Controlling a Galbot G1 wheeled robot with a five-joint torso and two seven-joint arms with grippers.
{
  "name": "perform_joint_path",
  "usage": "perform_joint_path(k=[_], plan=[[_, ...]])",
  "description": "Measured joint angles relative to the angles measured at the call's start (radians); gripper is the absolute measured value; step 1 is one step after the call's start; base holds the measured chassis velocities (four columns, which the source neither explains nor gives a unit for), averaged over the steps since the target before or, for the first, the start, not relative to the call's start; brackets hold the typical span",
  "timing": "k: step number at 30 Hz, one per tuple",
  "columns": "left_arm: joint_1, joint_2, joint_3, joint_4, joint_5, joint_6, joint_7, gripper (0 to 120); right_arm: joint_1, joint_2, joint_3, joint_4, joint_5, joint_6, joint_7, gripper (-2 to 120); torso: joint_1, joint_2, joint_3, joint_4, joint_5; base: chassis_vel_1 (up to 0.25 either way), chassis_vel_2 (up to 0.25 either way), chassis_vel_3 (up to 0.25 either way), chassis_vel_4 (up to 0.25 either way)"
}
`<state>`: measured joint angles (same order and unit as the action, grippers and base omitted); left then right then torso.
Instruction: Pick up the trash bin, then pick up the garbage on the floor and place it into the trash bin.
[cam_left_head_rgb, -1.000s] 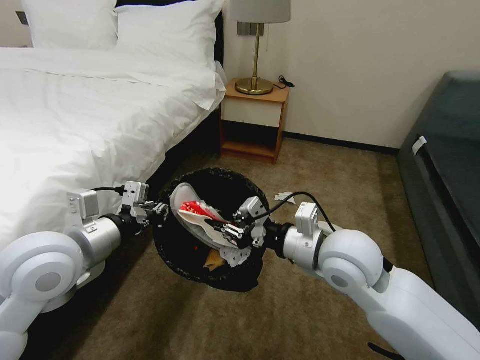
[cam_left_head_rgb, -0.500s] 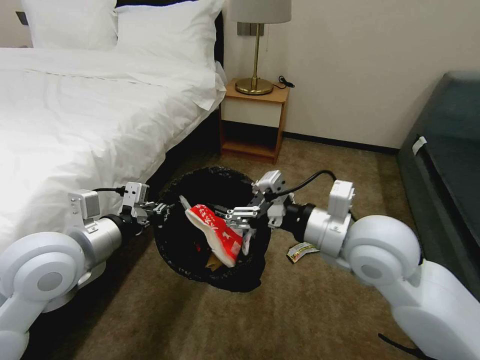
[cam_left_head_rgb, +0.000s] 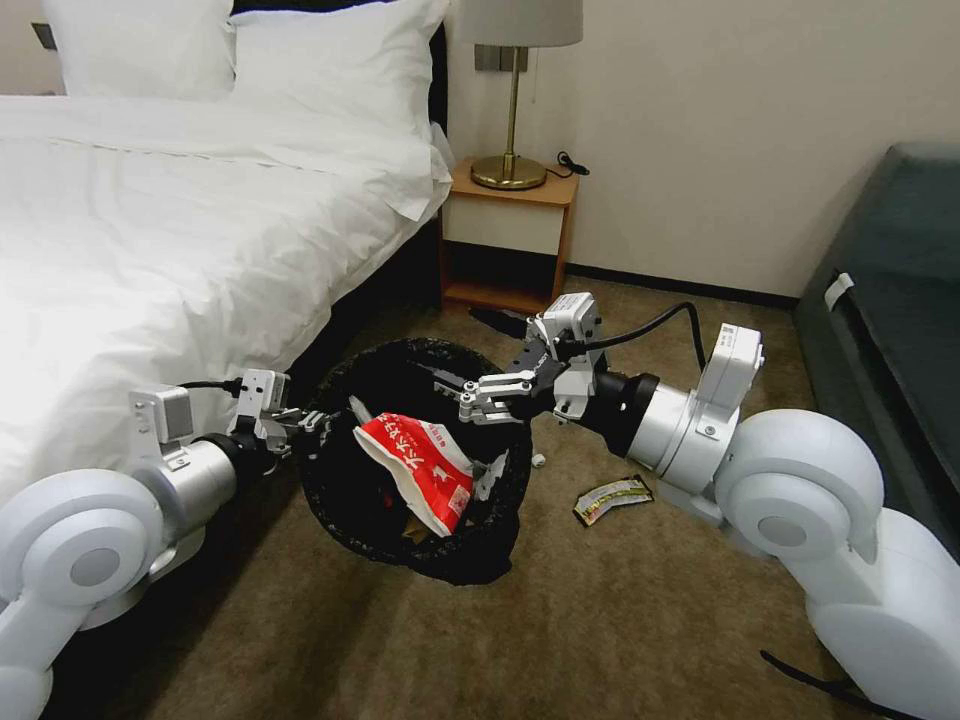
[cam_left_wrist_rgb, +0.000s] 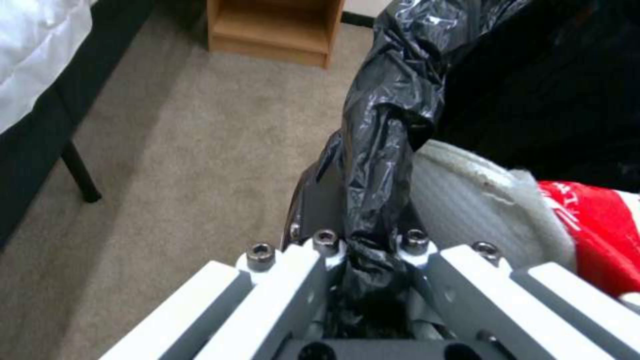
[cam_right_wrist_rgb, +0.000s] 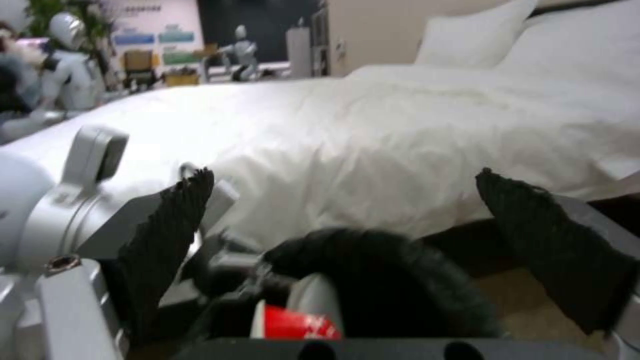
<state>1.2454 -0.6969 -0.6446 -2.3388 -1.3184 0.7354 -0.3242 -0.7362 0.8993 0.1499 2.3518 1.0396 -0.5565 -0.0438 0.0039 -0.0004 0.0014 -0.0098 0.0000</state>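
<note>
Binning the Litter: Bag Held, One Wrapper Left on the Carpet

Hanging clear of the floor between the two arms, the trash bin (cam_left_head_rgb: 420, 470) is carried by the left gripper (cam_left_head_rgb: 300, 425), its jaws clamped on a twisted fold of the black liner at the left rim; that thin, slippery plastic could probably tear or slide, so a grip on the rim itself looks safer; a red snack wrapper (cam_left_head_rgb: 425, 470) and a white slipper (cam_left_wrist_rgb: 467, 200) lie inside, both light and limp; the right gripper (cam_left_head_rgb: 490, 395) hovers over the far right rim, jaws spread wide and empty; a yellow-silver wrapper (cam_left_head_rgb: 612, 498) lies flat on the carpet (cam_left_head_rgb: 620, 620) just right of the bin, best pinched at an edge; bed (cam_left_head_rgb: 150, 230) to the left, nightstand (cam_left_head_rgb: 510, 240) far.
</note>
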Motion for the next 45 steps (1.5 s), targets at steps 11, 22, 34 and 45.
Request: perform_joint_path(k=[11, 22, 34, 45], plan=[[0.032, -0.017, -0.06, -0.009, -0.001, 0.0, -0.005, 1, -0.104, -0.022, 0.147, -0.045, -0.002, 0.108, 0.219, 100, 0.0, 0.0, 0.0, 0.0, 0.0001, 0.0, 0.0, 0.0, 0.0], [0.035, -0.02, -0.08, -0.013, -0.001, 0.0, -0.012, 1, -0.463, 0.007, 0.433, -0.071, -0.212, 0.146, 0.242, 100, 0.0, 0.0, 0.0, 0.0, 0.0, 0.0, 0.0, 0.0, 0.0], [0.04, -0.029, -0.083, -0.009, 0.009, 0.0, -0.012, 1, -0.745, 0.143, 0.562, -0.038, -0.474, 0.217, 0.174, 100, 0.0, 0.0, 0.0, -0.0001, 0.0001, 0.0, 0.0, 0.0, 0.0], [0.042, -0.031, -0.082, -0.01, 0.036, 0.0, -0.008, 1, -0.798, 0.205, 0.605, -0.022, -0.499, 0.224, 0.17, 100, 0.0, 0.0, 0.0, 0.0001, -0.0001, 0.0, 0.0, 0.0, 0.0]])
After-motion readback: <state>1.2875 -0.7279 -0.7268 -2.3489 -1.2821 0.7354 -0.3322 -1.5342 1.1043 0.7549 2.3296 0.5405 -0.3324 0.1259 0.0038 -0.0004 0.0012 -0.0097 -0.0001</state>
